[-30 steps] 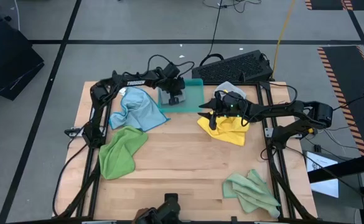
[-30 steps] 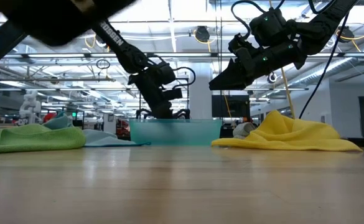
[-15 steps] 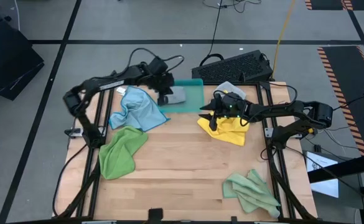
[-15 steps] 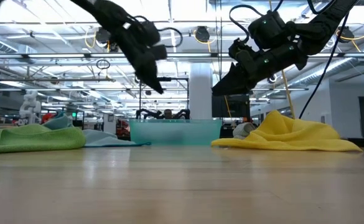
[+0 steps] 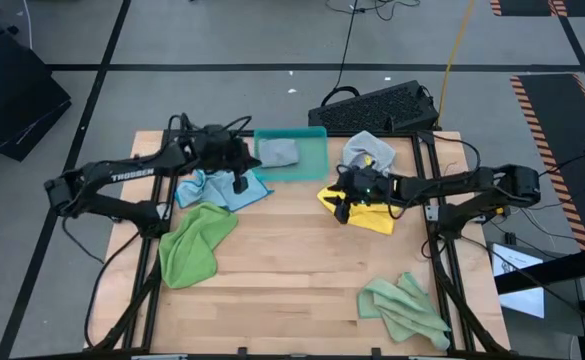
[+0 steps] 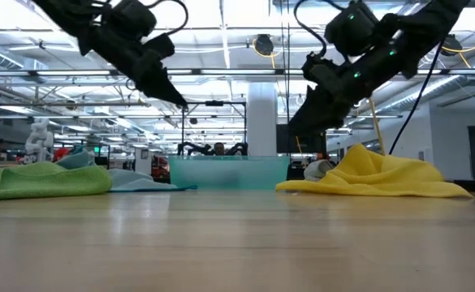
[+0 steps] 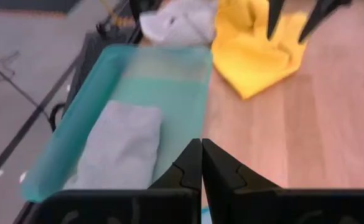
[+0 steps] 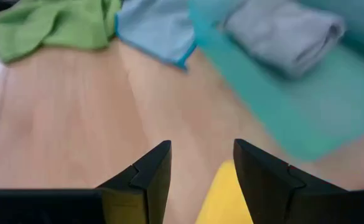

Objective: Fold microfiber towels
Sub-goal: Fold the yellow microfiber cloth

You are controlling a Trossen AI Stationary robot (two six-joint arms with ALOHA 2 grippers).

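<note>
I take the teal tray (image 5: 312, 160) at the far middle of the table (image 5: 292, 270) as my landmark. Nearest to me, well on my side of the tray and off to its right, a light green towel (image 5: 404, 310) lies crumpled by the table's near right corner. Also on my side of the tray but to its left, a brighter green towel (image 5: 197, 240) lies loosely bunched. Just beyond that, beside the tray's left end, I see the light blue towel (image 5: 212, 188) spread in a rumpled heap, its corner close to the tray's near left corner.

My left gripper (image 5: 240, 184) hangs above that blue towel, just left of the tray's near edge, with its fingers (image 7: 194, 163) pressed together and nothing between them. My right gripper (image 5: 343, 212) sits to the right of the tray's near corner, over the near edge of the yellow towel (image 5: 372, 208); its fingers (image 8: 150, 174) stand apart with a clear gap and hold nothing.

Inside the tray, toward its left part, a grey towel (image 5: 278, 152) lies folded. A second grey towel (image 5: 364, 148) sits bunched just past the tray's right end, touching the far side of the yellow one.
</note>
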